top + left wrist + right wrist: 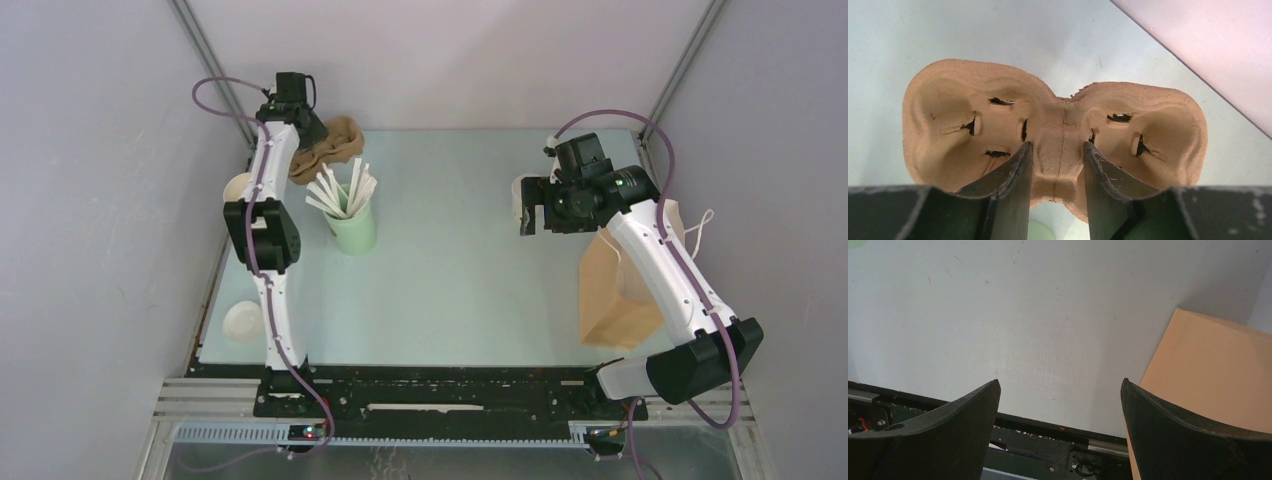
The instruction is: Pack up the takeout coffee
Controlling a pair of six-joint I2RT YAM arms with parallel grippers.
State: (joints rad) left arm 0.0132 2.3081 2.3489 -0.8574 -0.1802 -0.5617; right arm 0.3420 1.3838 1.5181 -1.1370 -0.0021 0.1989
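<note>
While the pulp carrier (1063, 125) is pinched at its middle ridge by the left gripper (1057, 147), it should be kept level; the right gripper (1060, 382) is held wide open; a white lid (243, 320) is seen at the counter's (470, 280) near-left corner.

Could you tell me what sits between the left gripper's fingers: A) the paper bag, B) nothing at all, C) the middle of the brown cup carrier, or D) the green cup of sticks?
C: in the left wrist view, the left gripper is closed on the central bridge of the cup carrier, one finger on each side.
</note>
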